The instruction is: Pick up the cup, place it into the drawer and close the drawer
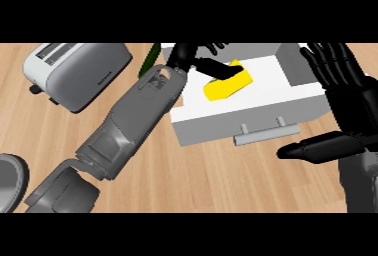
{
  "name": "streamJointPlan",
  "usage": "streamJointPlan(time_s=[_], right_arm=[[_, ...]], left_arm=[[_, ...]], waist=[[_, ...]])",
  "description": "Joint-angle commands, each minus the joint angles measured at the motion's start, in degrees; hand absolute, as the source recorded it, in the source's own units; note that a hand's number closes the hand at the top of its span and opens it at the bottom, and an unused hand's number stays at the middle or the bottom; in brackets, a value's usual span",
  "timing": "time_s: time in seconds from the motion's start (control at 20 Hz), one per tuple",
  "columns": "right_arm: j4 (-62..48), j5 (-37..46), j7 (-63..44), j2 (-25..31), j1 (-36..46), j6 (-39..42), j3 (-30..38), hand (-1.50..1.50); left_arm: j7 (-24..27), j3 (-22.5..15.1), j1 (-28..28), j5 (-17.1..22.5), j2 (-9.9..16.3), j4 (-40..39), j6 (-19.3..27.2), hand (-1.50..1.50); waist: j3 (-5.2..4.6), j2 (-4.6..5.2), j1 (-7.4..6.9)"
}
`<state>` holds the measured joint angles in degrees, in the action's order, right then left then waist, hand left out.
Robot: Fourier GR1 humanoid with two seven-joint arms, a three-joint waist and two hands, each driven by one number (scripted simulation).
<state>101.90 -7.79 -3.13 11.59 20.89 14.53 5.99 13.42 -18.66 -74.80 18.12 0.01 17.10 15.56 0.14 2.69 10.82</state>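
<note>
The yellow cup (pixel 227 86) lies tilted inside the open white drawer (pixel 295 95), toward its left side. My left hand (pixel 193 56) reaches in over the drawer's left wall. Its thumb (pixel 218 70) lies across the cup's upper edge and its fingers curl behind the cup near the picture's top. My right hand (pixel 347 95) stands open at the drawer's right side with its fingers straight up, and its thumb (pixel 310 149) points left below the drawer's front corner. The grey drawer handle (pixel 269 133) faces me on the front panel.
A silver toaster (pixel 74 72) stands at the back left on the wooden counter (pixel 214 180). A dark green object (pixel 151 57) shows between the toaster and my left forearm. A grey round rim (pixel 9 184) shows at the lower left edge.
</note>
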Motion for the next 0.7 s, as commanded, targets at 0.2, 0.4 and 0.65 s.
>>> streamJointPlan(time_s=[0.2,0.4,0.65], right_arm=[[-2.2,-6.5,-1.0,-2.5,3.3,6.9,-5.8,1.50],[-0.3,-12.7,-3.4,-0.8,3.1,14.6,-9.0,1.50],[-1.6,-8.1,-7.8,7.8,1.4,23.4,-14.2,1.50]], left_arm=[[3.8,2.0,0.6,9.0,0.0,3.9,-0.9,-1.50],[11.4,3.0,3.4,12.7,0.0,6.2,-1.8,-1.50],[14.4,3.8,2.2,15.9,0.0,6.2,1.4,-1.50]], waist=[[-0.09,0.66,1.30],[-0.17,-0.07,0.70],[-0.16,-0.75,-1.77]])
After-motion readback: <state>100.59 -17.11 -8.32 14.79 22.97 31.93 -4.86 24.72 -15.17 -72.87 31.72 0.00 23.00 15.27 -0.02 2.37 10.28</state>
